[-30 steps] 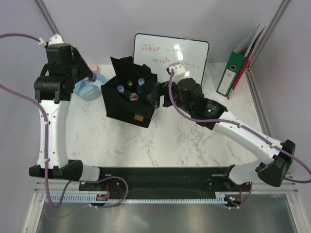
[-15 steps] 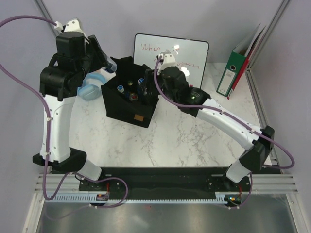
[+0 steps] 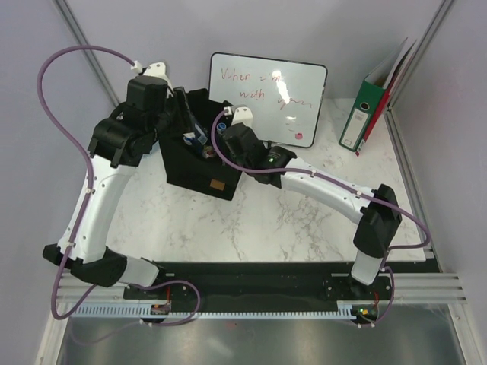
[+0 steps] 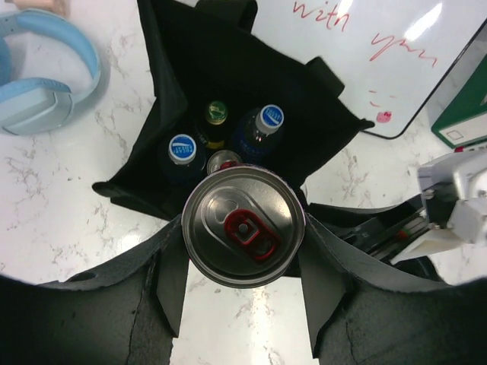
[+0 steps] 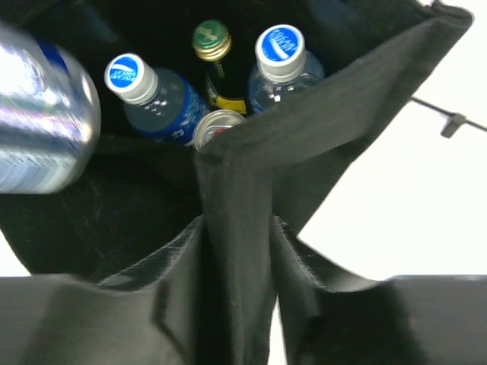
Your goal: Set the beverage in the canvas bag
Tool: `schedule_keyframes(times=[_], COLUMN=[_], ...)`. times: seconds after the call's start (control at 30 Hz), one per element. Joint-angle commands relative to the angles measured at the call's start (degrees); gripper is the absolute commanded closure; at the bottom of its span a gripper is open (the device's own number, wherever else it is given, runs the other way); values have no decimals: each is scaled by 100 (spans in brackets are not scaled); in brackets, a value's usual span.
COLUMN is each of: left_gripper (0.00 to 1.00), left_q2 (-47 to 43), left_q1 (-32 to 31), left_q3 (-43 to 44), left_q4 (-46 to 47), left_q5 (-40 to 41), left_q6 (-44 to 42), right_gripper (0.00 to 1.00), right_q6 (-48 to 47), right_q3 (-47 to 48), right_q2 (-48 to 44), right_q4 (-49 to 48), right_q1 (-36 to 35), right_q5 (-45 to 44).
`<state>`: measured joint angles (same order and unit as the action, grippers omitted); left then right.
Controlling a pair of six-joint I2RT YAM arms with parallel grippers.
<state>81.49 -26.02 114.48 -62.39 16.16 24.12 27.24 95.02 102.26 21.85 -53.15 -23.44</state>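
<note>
Gripping a shiny round can (image 4: 243, 226), left tool (image 4: 243, 262) hovers over the canvas bag (image 3: 190, 171) whose rim right tool (image 5: 236, 255) pinches.

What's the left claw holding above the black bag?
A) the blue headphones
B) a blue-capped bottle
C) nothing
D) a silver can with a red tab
D: the left claw grips a can, red pull tab facing up, over the open bag.

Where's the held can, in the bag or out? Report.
Out: the left pincer holds the can over the open mouth of the canvas bag, not inside.
</note>
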Motion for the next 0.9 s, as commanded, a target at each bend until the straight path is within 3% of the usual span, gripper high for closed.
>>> schedule_keyframes(times=[0.0, 0.1, 0.87], left_gripper=[98, 98, 98], left_q2=[-537, -599, -380], left_q1=[-43, -61, -738], left_q3=[-521, -944, -2842], left_q4=[903, 1096, 2187], left_q5=[-104, -315, -535], left_q6=[154, 225, 198], right_gripper=[79, 100, 100], right_q6=[193, 307, 571], right_q3=[-273, -519, -643], right_q2=[-285, -496, -839], right_q4=[-49, -215, -453], right_q1=[6, -20, -486], right_q5=[-565, -591, -1224])
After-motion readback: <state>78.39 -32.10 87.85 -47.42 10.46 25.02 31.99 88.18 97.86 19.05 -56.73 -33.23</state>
